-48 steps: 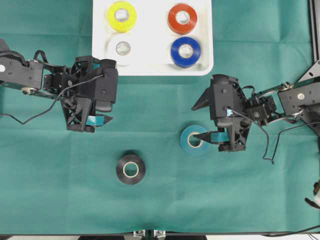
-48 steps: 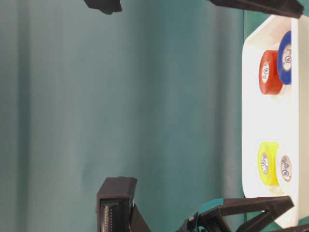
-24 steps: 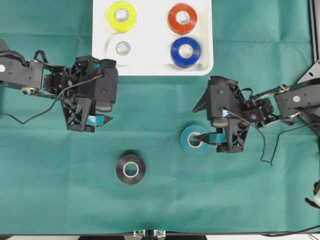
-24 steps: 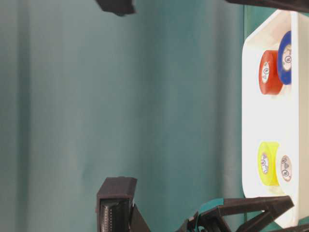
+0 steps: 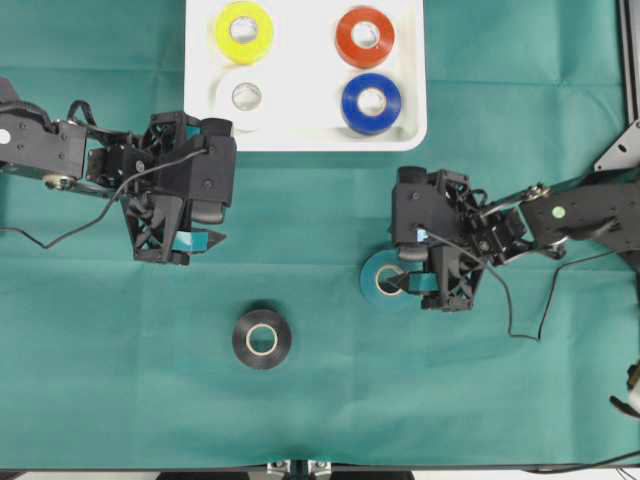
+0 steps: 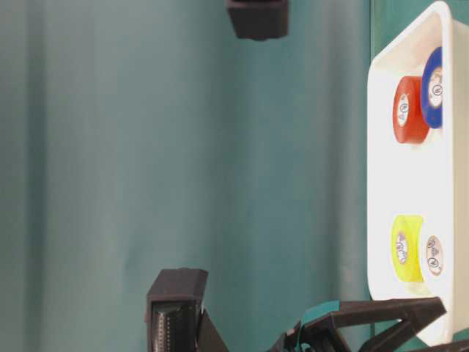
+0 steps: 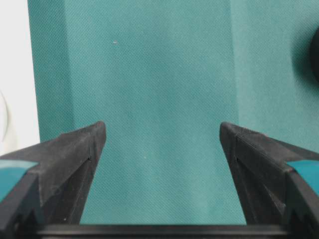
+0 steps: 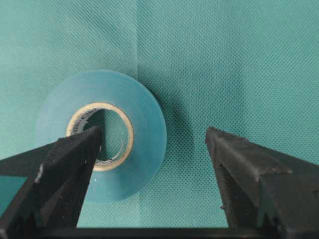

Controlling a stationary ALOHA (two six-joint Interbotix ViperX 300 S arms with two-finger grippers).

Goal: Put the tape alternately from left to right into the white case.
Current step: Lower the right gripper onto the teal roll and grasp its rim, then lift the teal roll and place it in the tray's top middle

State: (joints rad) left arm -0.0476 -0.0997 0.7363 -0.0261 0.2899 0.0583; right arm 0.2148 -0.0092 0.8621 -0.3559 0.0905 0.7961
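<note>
The white case (image 5: 300,135) lies at the back and holds four rolls of tape: yellow (image 5: 244,32), white (image 5: 245,97), red-orange (image 5: 364,37) and blue (image 5: 371,103). A teal roll (image 5: 380,283) and a black roll (image 5: 262,338) lie flat on the green cloth. My right gripper (image 8: 154,132) is open at the teal roll (image 8: 102,134). One finger is over the roll's pale core and the other is over the cloth outside it, so the roll's wall is between them. My left gripper (image 7: 162,132) is open over bare cloth, left of centre (image 5: 222,212).
A metal rail (image 5: 628,60) runs along the right edge. A black cable (image 5: 520,310) loops below the right arm. In the left wrist view the case (image 7: 12,74) shows at the left edge and the black roll (image 7: 315,55) at the right edge.
My right gripper has moved down over the teal roll, with one finger still over its core. The left arm and all the rolls have stayed still.
</note>
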